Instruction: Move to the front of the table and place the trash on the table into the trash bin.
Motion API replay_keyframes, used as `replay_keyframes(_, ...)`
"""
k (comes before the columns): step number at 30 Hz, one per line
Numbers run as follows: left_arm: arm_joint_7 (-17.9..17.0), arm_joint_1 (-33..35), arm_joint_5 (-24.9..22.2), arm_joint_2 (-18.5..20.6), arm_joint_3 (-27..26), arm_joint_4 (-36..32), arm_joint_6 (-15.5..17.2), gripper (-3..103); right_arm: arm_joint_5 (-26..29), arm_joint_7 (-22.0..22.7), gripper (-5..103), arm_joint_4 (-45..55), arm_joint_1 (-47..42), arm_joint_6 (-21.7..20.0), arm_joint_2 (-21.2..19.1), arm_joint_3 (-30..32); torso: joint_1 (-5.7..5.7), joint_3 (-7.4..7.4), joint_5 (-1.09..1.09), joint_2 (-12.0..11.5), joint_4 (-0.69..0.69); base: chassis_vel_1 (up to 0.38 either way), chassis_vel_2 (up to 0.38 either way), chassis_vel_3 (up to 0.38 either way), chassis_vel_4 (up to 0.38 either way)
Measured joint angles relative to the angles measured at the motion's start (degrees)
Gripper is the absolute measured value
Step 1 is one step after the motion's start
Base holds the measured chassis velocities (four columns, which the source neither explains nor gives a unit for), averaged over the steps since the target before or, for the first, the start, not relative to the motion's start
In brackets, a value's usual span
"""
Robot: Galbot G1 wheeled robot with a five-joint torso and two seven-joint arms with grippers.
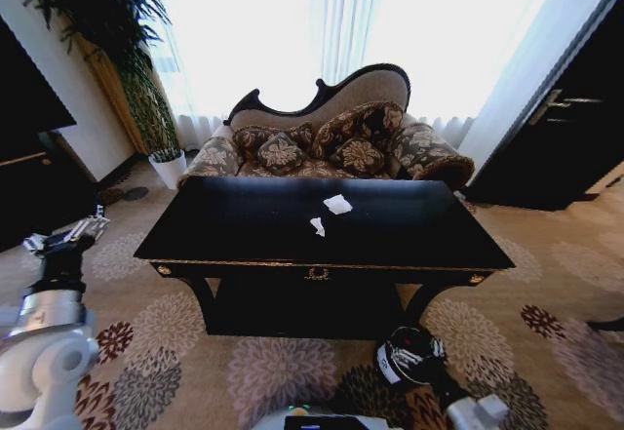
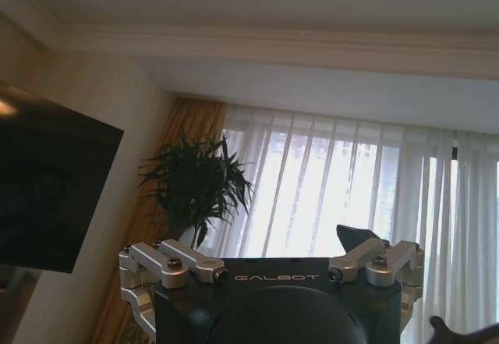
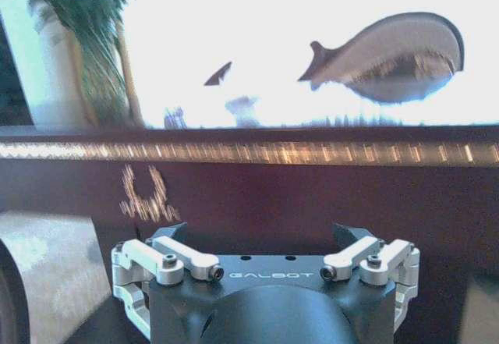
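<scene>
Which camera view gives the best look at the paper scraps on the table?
The head view: both paper scraps lie in plain sight on top of the table, near its middle. The right wrist view faces the table's front edge from low down, its top unseen. The left wrist view points up at ceiling and curtains.

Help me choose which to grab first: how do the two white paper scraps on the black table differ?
The farther paper scrap looks larger and broader, a flattish crumpled patch; the nearer paper scrap looks smaller and narrower, more of a twisted strip. The farther one lies closer to the sofa side of the table; the nearer one lies closer to the robot. Both are white, crumpled, and rest apart near the tabletop's middle.
</scene>
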Motion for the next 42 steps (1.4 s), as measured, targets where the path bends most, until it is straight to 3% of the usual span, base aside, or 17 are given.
replay_keyframes(12, -0.21, 0.51, -0.8, 0.14, -1.01, 0.22, -0.11, 100, 7.78, 6.29, 100, 14.9, 4.23, -5.85, -1.8, 4.76, 0.0, 0.0, 0.0, 0.0, -0.01, 0.0, 0.0, 0.0, 0.0)
replay_keyframes(21, -0.45, 2.68, -1.82, -0.3, -3.26, -3.1, 1.22, 100, 11.24, 13.25, 100, 19.62, 12.66, -10.02, -4.99, 3.42, 0.01, 0.01, 0.01, 0.0, 0.0, 0.0, 0.0, 0.0, 0.0)
replay_keyframes(26, -1.11, 4.6, -2.96, -0.65, -3.76, -6.17, 2.95, 100, 11.19, 14.33, 100, 19.08, 17.26, -11.69, -6.31, 1.72, 0.0, 0.0, 0.01, 0.0, 0.02, 0.0, 0.0, 0.0, 0.0)
replay_keyframes(28, -1.21, 3.98, -2.98, 0.39, -1.72, -6.78, 4.0, 100, 10.84, 15.35, 100, 18.19, 19.21, -12.19, -6.62, 1.65, 0.0, 0.0, 0.01, 0.0, 0.04, 0.0, 0.0, 0.0, 0.0)
replay_keyframes(30, -1.23, 3.37, -2.94, 1.16, -0.12, -7.0, 4.52, 100, 10.34, 15.79, 100, 17.46, 19.91, -12.2, -6.62, 1.87, 0.0, 0.0, 0.01, 0.0, 0.0, 0.0, 0.0, 0.0, 0.0)
replay_keyframes(31, -1.22, 3.15, -2.86, 1.81, 1.51, -7.52, 4.95, 100, 9.46, 16.64, 100, 15.87, 22.04, -12.5, -6.95, 1.32, 0.01, 0.01, 0.0, 0.0, -0.11, 0.0, 0.0, 0.0, 0.0)
replay_keyframes(33, -1.25, 3.85, -2.51, 1.8, 1.78, -8.51, 5.05, 100, 8.37, 17.35, 100, 13.46, 26.75, -14.22, -8.18, -1.2, 0.01, 0.01, 0.02, -0.01, -0.01, 0.0, 0.0, 0.0, 0.0)
replay_keyframes(36, -1.36, 4.5, -2.07, 1.43, 1.29, -9.16, 5.05, 100, 7.12, 17.47, 100, 11.05, 31.26, -15.53, -9.55, -4.13, 0.01, 0.01, 0.01, 0.0, 0.03, 0.0, 0.0, 0.0, 0.0)
replay_keyframes(42, -1.4, 5.33, -1.35, -0.21, -0.11, -10.47, 5.11, 100, 4.33, 16.74, 100, 4.67, 39.39, -15.62, -13.04, -9.53, 0.01, 0.01, 0.0, -0.01, 0.0, 0.0, 0.0, 0.0, 0.0)
